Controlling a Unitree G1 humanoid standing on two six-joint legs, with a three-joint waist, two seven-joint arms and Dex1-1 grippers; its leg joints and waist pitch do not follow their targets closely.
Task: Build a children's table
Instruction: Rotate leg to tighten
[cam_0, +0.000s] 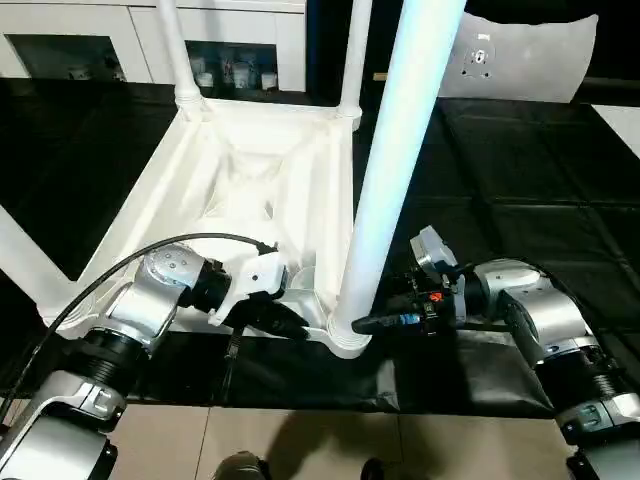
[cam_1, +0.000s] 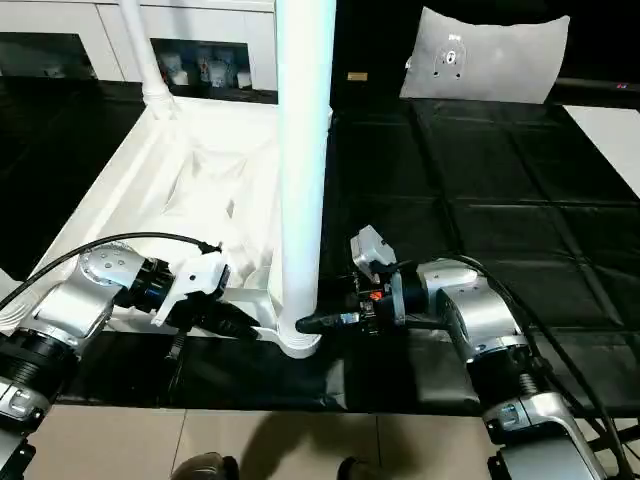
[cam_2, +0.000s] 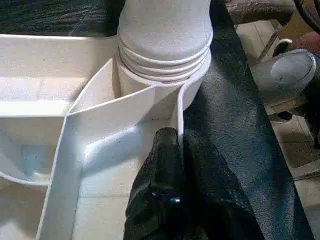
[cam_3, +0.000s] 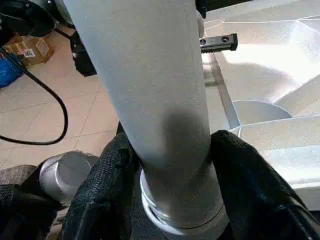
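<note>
One tabletop (cam_0: 250, 170) — four upright legs (cam_0: 400, 150)

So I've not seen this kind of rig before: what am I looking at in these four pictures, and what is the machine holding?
It is a two-armed humanoid robot assembling a white plastic table. Two pictures come from cameras on its head, looking down over its silver forearms; the other two come from a camera on each wrist. The tabletop lies upside down on a black mat, ribbed underside up, with legs standing in its corner sockets. The right tool has a black finger on each side of the near leg, just above its socket. The left tool is shut, its fingers gripping the tabletop's edge beside that socket. A white cabinet stands behind.
</note>
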